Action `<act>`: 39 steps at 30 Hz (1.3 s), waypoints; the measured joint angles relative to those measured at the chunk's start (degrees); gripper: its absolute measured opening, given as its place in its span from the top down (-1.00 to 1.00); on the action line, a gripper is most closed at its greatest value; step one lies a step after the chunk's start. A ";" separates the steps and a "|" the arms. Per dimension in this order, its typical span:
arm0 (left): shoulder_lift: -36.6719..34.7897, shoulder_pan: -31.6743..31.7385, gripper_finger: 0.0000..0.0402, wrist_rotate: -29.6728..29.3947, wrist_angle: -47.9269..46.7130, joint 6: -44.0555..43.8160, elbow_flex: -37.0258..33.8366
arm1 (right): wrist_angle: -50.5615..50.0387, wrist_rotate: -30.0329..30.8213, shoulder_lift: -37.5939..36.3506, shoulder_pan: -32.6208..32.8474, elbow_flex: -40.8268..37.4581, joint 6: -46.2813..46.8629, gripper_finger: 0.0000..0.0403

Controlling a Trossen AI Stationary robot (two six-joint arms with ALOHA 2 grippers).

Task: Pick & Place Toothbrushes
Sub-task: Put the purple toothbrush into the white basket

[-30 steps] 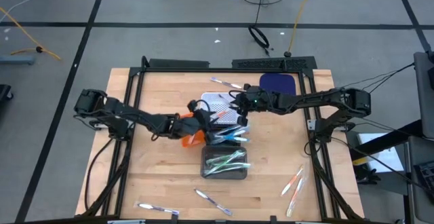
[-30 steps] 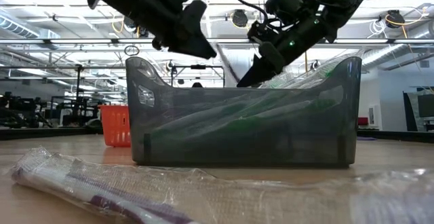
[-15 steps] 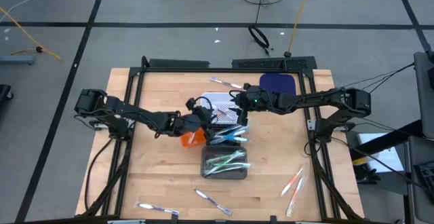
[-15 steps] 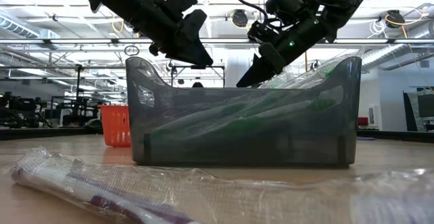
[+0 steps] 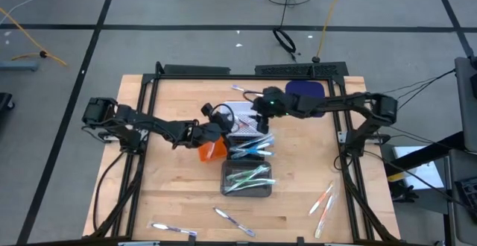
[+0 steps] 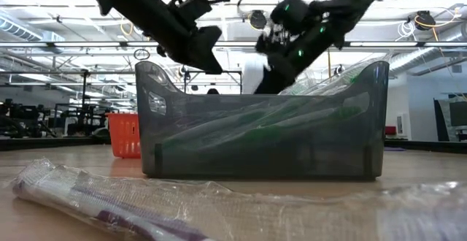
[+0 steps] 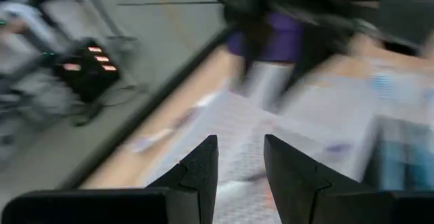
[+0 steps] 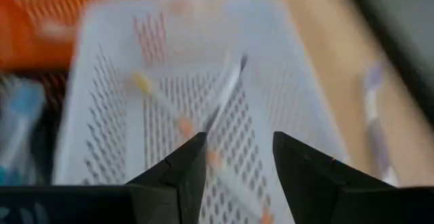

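The toothbrushes are sorted into containers at the table's middle. One or two pale ones with orange accents (image 8: 182, 126) lie on the floor of a white perforated basket (image 5: 240, 114). Blue ones (image 5: 252, 148) lie in the tray nearer me. Green ones (image 5: 250, 177) lie in a dark tray (image 6: 263, 135). My right gripper (image 8: 239, 139) hovers open above the white basket (image 8: 108, 81), nothing between its fingers. My left gripper (image 7: 241, 142) is open too, at the basket's left side (image 5: 220, 124).
An orange basket (image 5: 211, 150) stands left of the blue toothbrushes. Loose wrapped toothbrushes lie near the near edge (image 5: 173, 229) (image 5: 233, 221), at the right (image 5: 322, 199), and beyond the white basket (image 5: 250, 91). A dark blue mat (image 5: 305, 91) lies at the far edge.
My right gripper has barely moved and is still over the white basket; it blurs in the low view. My left gripper has moved a little toward the far edge.
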 joint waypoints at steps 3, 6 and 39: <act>0.00 1.90 0.40 -4.74 0.13 1.24 0.00 | -4.24 -0.49 4.66 -0.74 5.09 -1.64 0.21; 0.00 4.61 0.40 -4.92 0.15 1.63 0.00 | -9.03 -0.55 8.49 -1.54 9.48 -2.75 0.21; 0.00 20.61 0.40 6.52 -2.93 8.81 -0.04 | -12.58 -5.03 15.35 -2.28 17.56 1.56 0.21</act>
